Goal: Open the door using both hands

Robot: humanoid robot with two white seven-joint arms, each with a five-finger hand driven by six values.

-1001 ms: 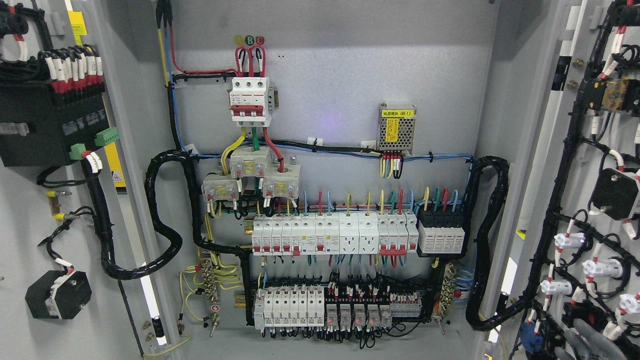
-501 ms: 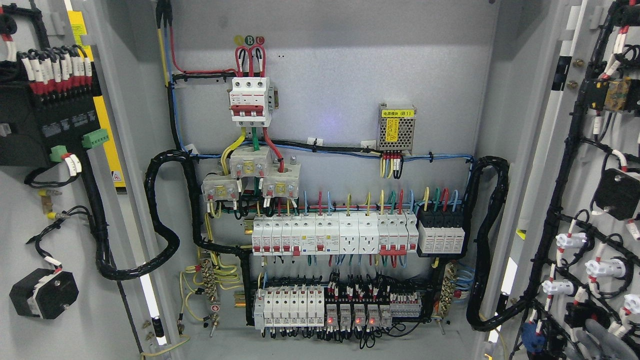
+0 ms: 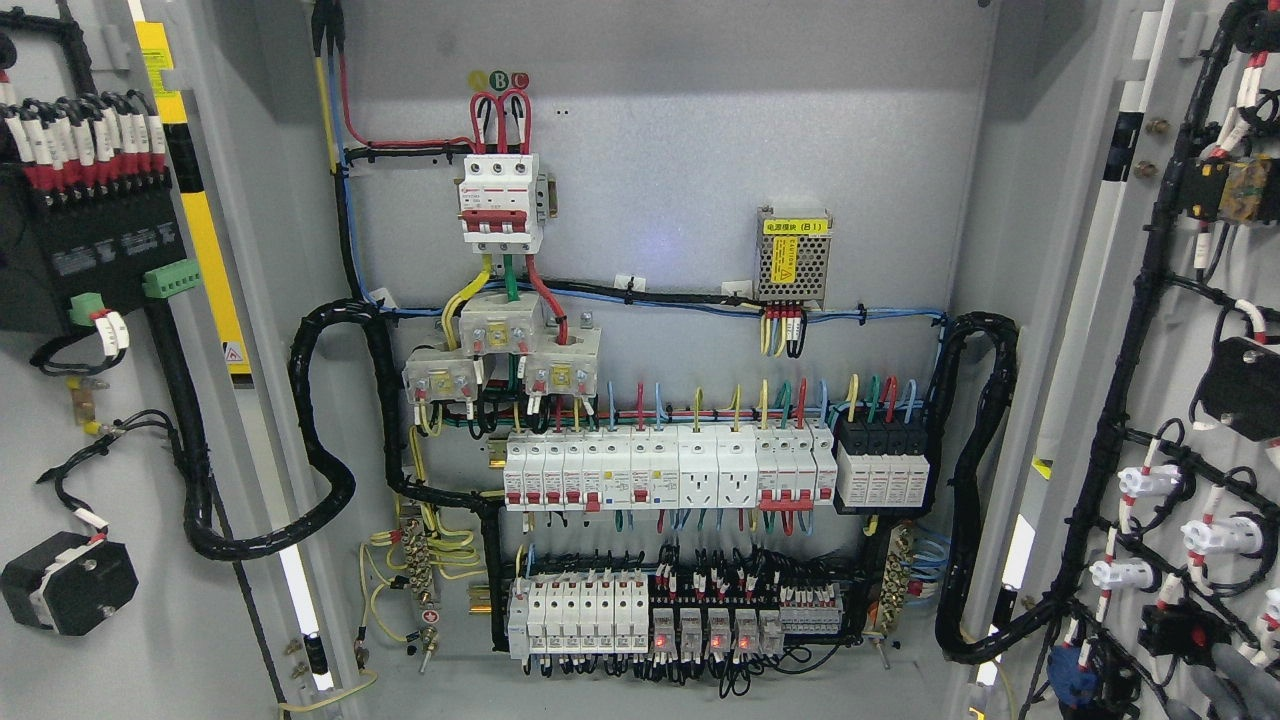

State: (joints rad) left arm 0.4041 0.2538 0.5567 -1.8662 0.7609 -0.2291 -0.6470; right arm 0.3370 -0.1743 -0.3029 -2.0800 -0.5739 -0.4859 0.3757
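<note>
I see two grey doors swung wide open. The left door (image 3: pixel 110 420) fills the left side near me, with a black box and wires on it. The right door (image 3: pixel 1180 400) fills the right side, with black cables and white plugs. Farther back, the cabinet wall (image 3: pixel 680 130) holds rows of white switches (image 3: pixel 660 470). I cannot make out a robot hand for sure, so I cannot tell its state.

Two open doors (image 3: pixel 60 420) (image 3: pixel 1200 400), one power supply (image 3: pixel 793 255).
</note>
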